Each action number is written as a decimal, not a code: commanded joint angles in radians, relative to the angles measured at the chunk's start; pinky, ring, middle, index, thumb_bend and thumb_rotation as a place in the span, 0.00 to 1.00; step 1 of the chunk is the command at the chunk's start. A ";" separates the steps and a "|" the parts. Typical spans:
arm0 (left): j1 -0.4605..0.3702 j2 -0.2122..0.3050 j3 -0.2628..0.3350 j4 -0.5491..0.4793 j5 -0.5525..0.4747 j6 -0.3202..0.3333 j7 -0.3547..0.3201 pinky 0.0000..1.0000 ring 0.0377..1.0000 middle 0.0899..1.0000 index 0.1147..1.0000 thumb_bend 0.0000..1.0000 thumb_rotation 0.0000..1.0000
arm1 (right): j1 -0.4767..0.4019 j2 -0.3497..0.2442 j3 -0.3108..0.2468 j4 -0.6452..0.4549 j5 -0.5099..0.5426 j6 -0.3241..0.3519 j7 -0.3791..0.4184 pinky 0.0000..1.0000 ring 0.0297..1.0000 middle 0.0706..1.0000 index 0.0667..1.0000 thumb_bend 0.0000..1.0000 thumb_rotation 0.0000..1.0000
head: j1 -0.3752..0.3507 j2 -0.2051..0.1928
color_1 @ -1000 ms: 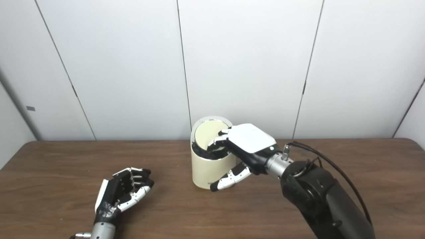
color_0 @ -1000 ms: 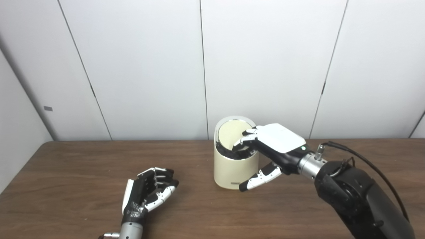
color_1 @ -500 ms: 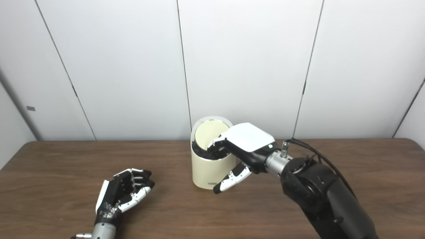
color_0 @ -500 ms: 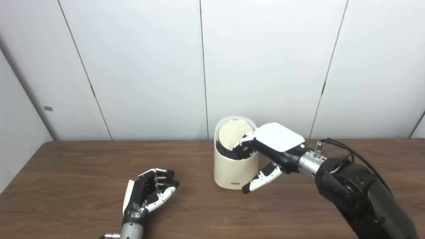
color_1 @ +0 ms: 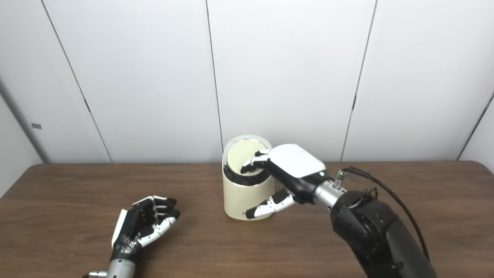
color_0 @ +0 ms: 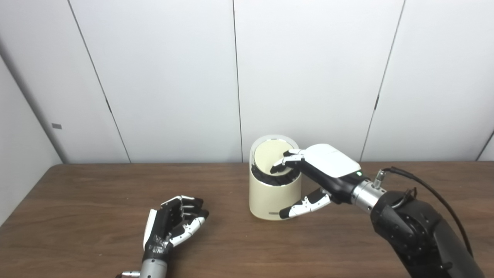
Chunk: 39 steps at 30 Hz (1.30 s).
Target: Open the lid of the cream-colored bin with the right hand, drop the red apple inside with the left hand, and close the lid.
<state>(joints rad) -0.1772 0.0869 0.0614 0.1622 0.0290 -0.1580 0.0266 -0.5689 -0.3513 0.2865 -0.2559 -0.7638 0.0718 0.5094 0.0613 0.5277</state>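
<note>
The cream-colored cylindrical bin stands upright on the brown wooden tabletop. The right hand grasps nothing: its fingers rest on the tilted round cream lid, thumb beside the wall. The left hand hangs loosely curled, empty, well apart.

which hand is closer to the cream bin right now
Right. The right hand is at the cream bin, fingers on its lid and thumb beside the wall. The left hand is held above the table, apart from the bin.
</note>
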 commanded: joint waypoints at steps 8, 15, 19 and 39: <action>0.012 -0.008 -0.006 0.012 0.002 -0.023 0.000 0.52 0.57 0.61 0.43 0.51 0.04 | -0.007 0.002 -0.077 -0.014 0.027 -0.040 -0.145 0.74 0.81 0.80 0.80 0.63 0.43 | -0.002 0.000; 0.014 -0.005 -0.005 0.005 -0.005 -0.022 -0.007 0.51 0.57 0.62 0.43 0.51 0.04 | 0.075 0.019 -0.157 -0.005 0.153 0.009 -0.168 0.61 0.80 0.85 0.84 0.67 0.27 | -0.010 -0.004; 0.015 -0.002 -0.004 0.004 -0.005 -0.026 -0.010 0.50 0.56 0.61 0.43 0.51 0.04 | 0.126 0.036 -0.210 -0.007 0.210 0.055 -0.194 0.60 0.77 0.83 0.83 0.72 0.26 | -0.013 -0.005; 0.018 0.021 -0.002 0.006 -0.011 -0.051 -0.039 0.51 0.57 0.62 0.43 0.51 0.04 | 0.342 0.059 -0.274 0.129 0.396 -0.083 -0.357 0.59 0.74 0.83 0.82 0.72 0.16 | -0.038 -0.002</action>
<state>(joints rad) -0.1742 0.0966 0.0607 0.1621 0.0188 -0.1766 -0.0098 -0.2056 -0.2802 0.0209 -0.1047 -0.3875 0.0454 0.1797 0.0230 0.5246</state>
